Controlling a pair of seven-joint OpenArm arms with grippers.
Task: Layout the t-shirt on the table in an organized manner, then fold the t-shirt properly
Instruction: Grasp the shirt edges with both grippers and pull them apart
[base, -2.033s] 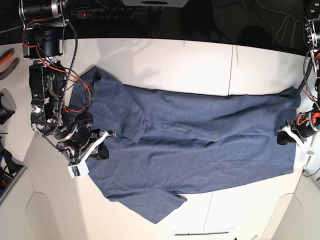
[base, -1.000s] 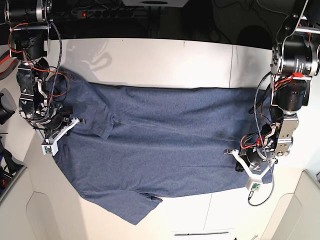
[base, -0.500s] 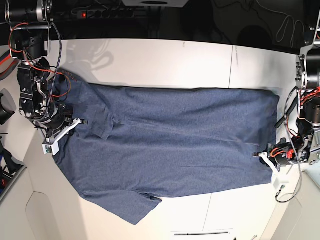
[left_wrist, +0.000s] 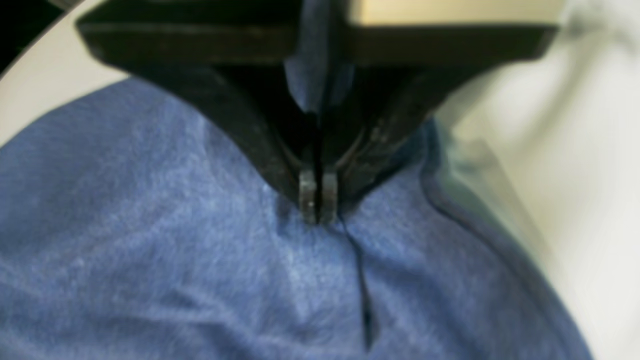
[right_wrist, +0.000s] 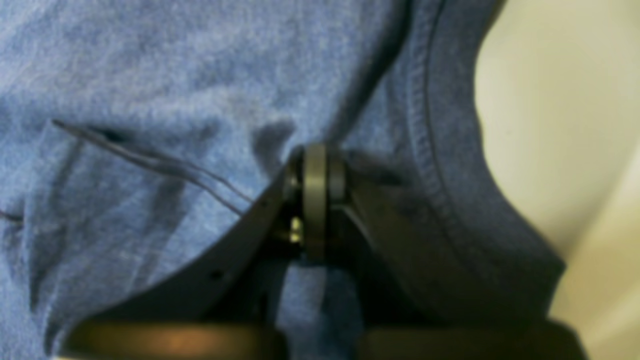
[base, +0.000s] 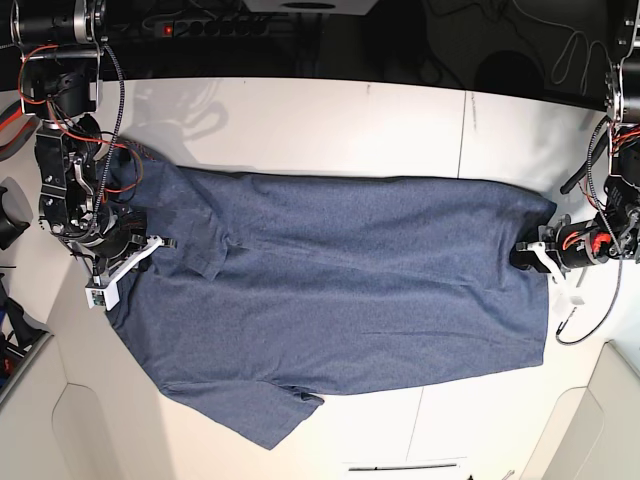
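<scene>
T-shirt (base: 340, 290) lies spread across the table (base: 300, 120), plain side up, one sleeve hanging toward the near edge. Left gripper (left_wrist: 318, 200) is pinched tight on the hem end, right gripper (right_wrist: 314, 172) clamped on cloth at the shirt's collar end. Pull too hard and the thin pinch might slip, or the shirt drags crooked. No lettering or labels readable from any view.
</scene>
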